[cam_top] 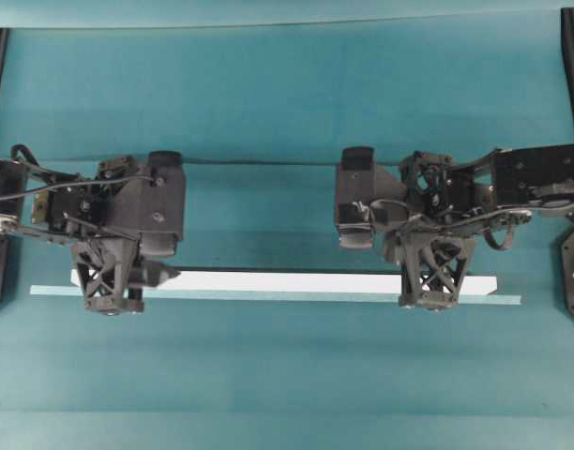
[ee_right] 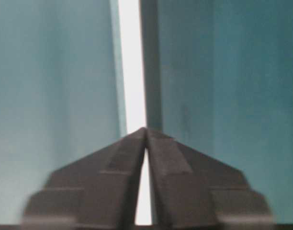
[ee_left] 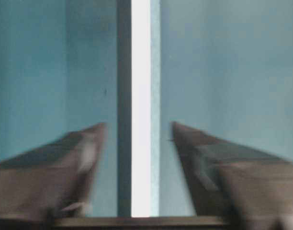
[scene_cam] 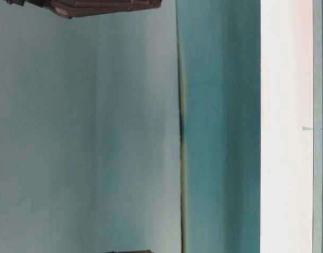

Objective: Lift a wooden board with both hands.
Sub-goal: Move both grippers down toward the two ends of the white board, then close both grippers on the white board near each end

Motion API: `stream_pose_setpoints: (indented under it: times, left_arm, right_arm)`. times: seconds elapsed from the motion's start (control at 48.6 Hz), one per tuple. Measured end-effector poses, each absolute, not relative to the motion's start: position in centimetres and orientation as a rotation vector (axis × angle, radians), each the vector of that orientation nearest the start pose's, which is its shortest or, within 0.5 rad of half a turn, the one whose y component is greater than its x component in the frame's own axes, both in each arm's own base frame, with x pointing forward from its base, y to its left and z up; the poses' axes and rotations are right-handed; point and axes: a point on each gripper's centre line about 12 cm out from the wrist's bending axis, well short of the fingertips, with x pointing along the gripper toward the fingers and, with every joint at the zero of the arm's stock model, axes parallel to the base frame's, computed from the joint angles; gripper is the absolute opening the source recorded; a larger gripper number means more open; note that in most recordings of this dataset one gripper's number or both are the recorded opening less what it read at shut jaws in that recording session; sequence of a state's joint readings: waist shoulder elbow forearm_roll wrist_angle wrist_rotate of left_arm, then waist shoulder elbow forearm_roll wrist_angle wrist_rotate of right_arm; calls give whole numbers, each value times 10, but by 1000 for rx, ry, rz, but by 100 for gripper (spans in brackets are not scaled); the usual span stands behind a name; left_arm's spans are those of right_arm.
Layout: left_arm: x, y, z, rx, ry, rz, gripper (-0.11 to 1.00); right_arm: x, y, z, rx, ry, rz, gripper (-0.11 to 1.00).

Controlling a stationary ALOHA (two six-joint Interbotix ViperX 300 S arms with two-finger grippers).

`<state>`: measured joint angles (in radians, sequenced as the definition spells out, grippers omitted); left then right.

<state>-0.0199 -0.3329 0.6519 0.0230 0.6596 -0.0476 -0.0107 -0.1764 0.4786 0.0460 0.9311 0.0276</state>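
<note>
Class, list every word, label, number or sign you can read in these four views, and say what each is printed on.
None can be read in any view.
The board is plain white, with no print showing.
The pale tape strip beside it carries no marks.
The left claw and right claw are black, with no readable lettering at this sharpness.

The wooden board (cam_top: 287,281) is plain white with a dark edge along its far side. Beside it runs a pale teal tape strip (cam_top: 268,295), lighter than the bench (cam_top: 287,375), which is a deep, even teal. Both arms are black; the left gripper (cam_top: 111,302) and right gripper (cam_top: 435,298) have open lattice-patterned black frames.
</note>
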Motion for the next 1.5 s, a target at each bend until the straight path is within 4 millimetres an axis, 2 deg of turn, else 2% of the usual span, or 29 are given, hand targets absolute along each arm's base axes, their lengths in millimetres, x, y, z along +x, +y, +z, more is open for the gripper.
stream_pose_setpoints:
  times: [0.062, 0.103, 0.185, 0.247, 0.35, 0.494, 0.658, 0.884, 1.11, 1.254, 1.501]
  left_arm:
    - [310, -4, 237, -21, 989, 17, 94]
    - [311, -3, 236, -24, 997, 20, 98]
    - [312, -3, 232, -24, 1015, 22, 95]
    - [313, -3, 229, -24, 1026, 22, 95]
    - [315, -3, 224, -24, 1041, 22, 96]
    - [315, -3, 202, -23, 1079, 23, 96]
    - [319, -7, 186, -24, 1081, 15, 96]
    - [319, -7, 158, -24, 1103, 13, 96]
    - [323, -8, 147, -24, 1106, 12, 96]
    - [321, -8, 137, -23, 1126, 12, 96]
    - [320, -6, 133, -25, 1112, 16, 96]
  right_arm:
    - [331, 1, 231, 83, 1239, -11, 62]
    - [331, 1, 231, 82, 1241, -10, 73]
    - [329, 3, 227, 82, 1252, -8, 90]
    - [326, 5, 222, 71, 1263, -4, 95]
    - [323, 5, 216, 70, 1275, -6, 94]
    - [323, 6, 206, 72, 1272, -10, 95]
    - [323, 5, 187, 73, 1292, -14, 95]
    - [326, 5, 170, 76, 1296, -16, 95]
    - [329, 5, 151, 74, 1302, -19, 95]
    - [331, 5, 146, 80, 1295, -20, 95]
    - [331, 5, 140, 82, 1301, -21, 95]
